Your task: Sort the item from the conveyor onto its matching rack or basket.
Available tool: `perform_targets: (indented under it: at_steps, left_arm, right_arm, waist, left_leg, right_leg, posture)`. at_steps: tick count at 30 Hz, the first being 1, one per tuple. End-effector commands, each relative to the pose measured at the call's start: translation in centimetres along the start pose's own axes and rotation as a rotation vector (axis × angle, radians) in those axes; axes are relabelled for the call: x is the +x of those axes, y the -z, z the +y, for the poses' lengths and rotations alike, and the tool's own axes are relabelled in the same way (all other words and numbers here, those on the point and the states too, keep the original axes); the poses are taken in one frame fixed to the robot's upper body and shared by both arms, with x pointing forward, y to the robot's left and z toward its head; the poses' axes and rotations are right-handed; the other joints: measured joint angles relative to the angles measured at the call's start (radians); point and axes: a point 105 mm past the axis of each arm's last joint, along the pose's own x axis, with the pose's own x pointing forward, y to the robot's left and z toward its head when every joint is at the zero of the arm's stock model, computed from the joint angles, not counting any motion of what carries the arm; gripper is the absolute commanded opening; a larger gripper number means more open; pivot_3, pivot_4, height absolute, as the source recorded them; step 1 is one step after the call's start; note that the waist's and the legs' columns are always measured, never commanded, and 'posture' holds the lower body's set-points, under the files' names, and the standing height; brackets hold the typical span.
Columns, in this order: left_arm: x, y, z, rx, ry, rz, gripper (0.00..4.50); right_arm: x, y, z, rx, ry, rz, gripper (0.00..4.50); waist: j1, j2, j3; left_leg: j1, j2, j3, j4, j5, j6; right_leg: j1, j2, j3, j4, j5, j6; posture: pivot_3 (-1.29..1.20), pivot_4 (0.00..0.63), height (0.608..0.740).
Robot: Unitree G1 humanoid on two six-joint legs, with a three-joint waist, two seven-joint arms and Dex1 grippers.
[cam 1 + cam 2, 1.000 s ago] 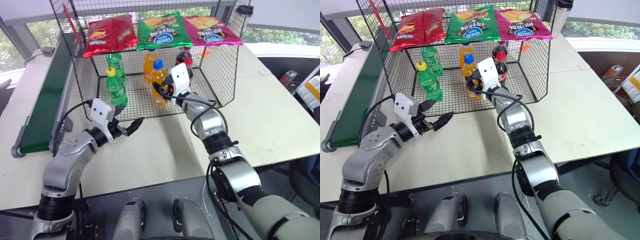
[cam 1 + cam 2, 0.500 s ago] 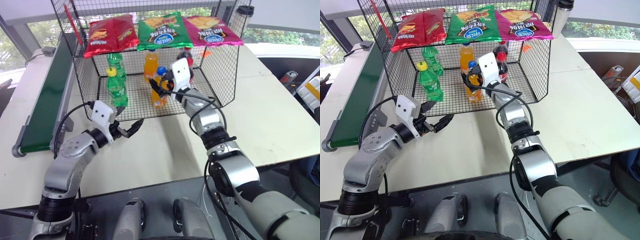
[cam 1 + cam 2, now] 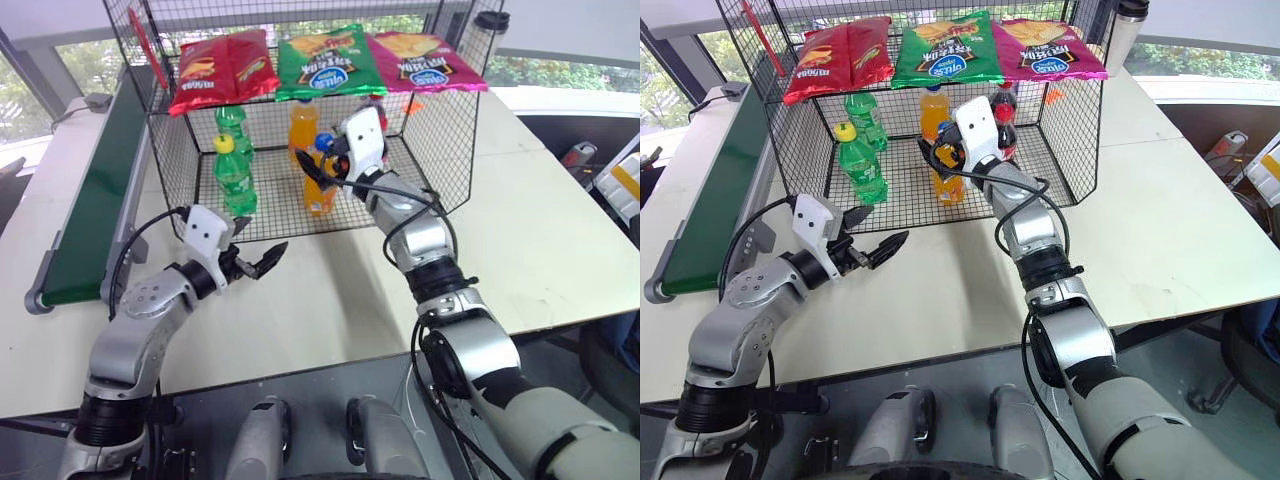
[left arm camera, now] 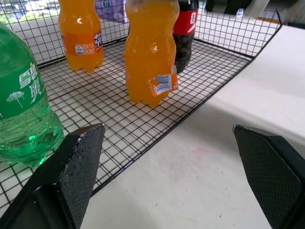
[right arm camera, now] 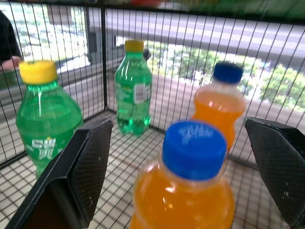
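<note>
The item, an orange soda bottle [image 3: 318, 190] with a blue cap [image 5: 194, 150], stands upright on the mesh floor of the black wire basket [image 3: 440, 140]. My right gripper [image 3: 318, 158] reaches into the basket at the level of the cap. It is open, its fingers [image 5: 71, 176] wide on either side of the cap and apart from it. My left gripper [image 3: 262, 262] hangs open and empty over the table in front of the basket, facing the item [image 4: 150, 52]. The dark green conveyor [image 3: 95, 190] runs along the left.
In the basket also stand a second orange bottle [image 3: 303, 122], two green bottles [image 3: 232, 175] [image 3: 232, 125] and two cola bottles [image 3: 375, 110]. Red [image 3: 222, 68], green [image 3: 322, 62] and pink [image 3: 420, 60] snack bags lie on its top shelf.
My right gripper has opened and let go of the orange bottle, which now stands on its own, and the hand has risen slightly. The left arm has stayed put.
</note>
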Motion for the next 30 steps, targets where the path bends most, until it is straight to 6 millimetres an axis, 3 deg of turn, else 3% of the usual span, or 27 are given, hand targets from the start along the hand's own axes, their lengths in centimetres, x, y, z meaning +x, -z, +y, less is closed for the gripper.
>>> perform_targets:
  at_steps: [1,4,8,14,17,26,30]
  left_arm:
    - [0.1,-0.8,0.0,0.03,-0.002,-0.038,4.5]
    - [0.0,-0.6,0.0,0.02,0.004,-0.034,4.5]
    - [-0.3,-0.6,0.2,0.014,-0.008,-0.035,4.5]
    - [-1.6,1.0,0.2,0.03,-0.018,0.015,4.5]
    - [-2.3,1.7,0.0,-0.001,-0.024,0.031,4.5]
    - [-3.2,2.7,-0.9,-0.039,-0.01,0.07,4.5]
    - [-3.4,2.8,-0.6,-0.024,-0.018,0.078,4.5]
  right_arm:
    - [-1.0,-1.7,-0.8,-0.022,0.016,-0.047,4.48]
    - [-2.9,-1.7,-0.8,-0.026,-0.006,-0.028,4.48]
    - [-5.5,-1.0,1.0,-0.02,-0.128,0.026,4.48]
    - [-10.6,1.0,3.9,0.078,-0.332,0.154,4.48]
    - [-12.3,2.0,4.1,0.1,-0.36,0.212,4.48]
    - [-14.3,5.0,3.1,0.154,-0.316,0.314,4.48]
    - [-14.5,5.3,3.0,0.158,-0.306,0.321,4.48]
  waist:
    - [0.0,0.0,0.0]
    - [0.0,0.0,0.0]
    - [0.001,0.0,0.0]
    - [0.001,0.0,0.0]
    - [0.003,0.0,0.0]
    - [0.005,0.0,0.0]
    - [0.005,0.0,0.0]
  left_leg:
    - [0.0,0.0,0.0,0.0,0.0,0.0]
    - [0.0,0.0,0.0,0.0,0.0,0.0]
    - [0.0,0.0,0.0,0.0,0.0,0.0]
    - [0.0,0.001,0.0,0.0,0.0,0.0]
    - [0.0,0.001,0.0,0.0,0.0,0.0]
    - [0.0,0.001,0.0,0.0,0.0,0.0]
    - [-0.001,0.001,0.0,0.0,0.0,0.0]
  right_leg:
    - [0.0,0.0,0.0,0.0,0.0,0.0]
    - [0.0,0.0,0.0,0.0,0.0,0.0]
    - [0.0,0.0,0.0,-0.001,0.0,0.0]
    - [0.0,0.0,0.0,0.0,0.0,-0.001]
    - [0.0,-0.001,0.0,-0.001,-0.001,-0.002]
    - [0.001,-0.003,0.0,-0.005,-0.003,-0.005]
    - [0.001,-0.003,0.0,-0.009,-0.002,-0.004]
  posture:
    - [0.0,0.15,0.739]
    - [0.0,0.15,0.739]
    - [0.0,0.15,0.739]
    - [0.0,0.15,0.739]
    - [0.0,0.15,0.739]
    - [0.0,0.15,0.739]
    - [0.0,0.15,0.739]
